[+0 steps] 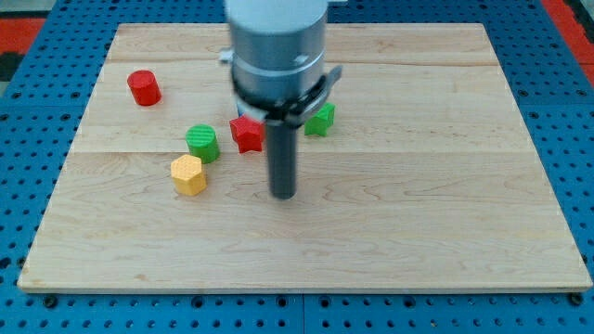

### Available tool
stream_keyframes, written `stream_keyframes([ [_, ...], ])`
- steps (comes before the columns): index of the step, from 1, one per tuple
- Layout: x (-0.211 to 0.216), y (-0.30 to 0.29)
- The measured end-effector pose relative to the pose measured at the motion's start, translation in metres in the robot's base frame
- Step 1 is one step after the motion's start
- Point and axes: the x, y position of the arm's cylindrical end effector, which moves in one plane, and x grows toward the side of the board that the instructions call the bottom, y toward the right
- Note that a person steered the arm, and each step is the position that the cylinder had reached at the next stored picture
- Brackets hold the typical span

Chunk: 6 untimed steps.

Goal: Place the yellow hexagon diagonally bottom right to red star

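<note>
Since my tip (283,195), bare rod w/ nothing held, sits at 3 o'clock of yellow hexagon (188,174), pushing now sends it away. Red star (247,134) & green cylinder (201,143) nearby risk bumps.

yellow hexagon (188,174): warm yellow on top, more orange down the sides
red star (247,134): plain red, no markings
red cylinder (144,87): the same red, darker on its side
green cylinder (201,143): bright green, faint ridged lines across the top
green block (321,119): bright green, shape unclear, partly hidden
my tip (283,196): dark grey to black rod
arm body (278,42): silver-grey with a black band
board (445,186): pale wood, fine grain, plank seams
table (575,139): blue, dotted with dark holes
</note>
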Motion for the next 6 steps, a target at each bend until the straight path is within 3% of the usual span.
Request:
stream_keyframes([
  [1,0.003,-0.129],
  [2,-0.025,-0.131],
  [3,-0.038,-0.034],
  [4,-0.035,0.012],
  [5,0.004,0.039],
  [6,-0.039,0.073],
])
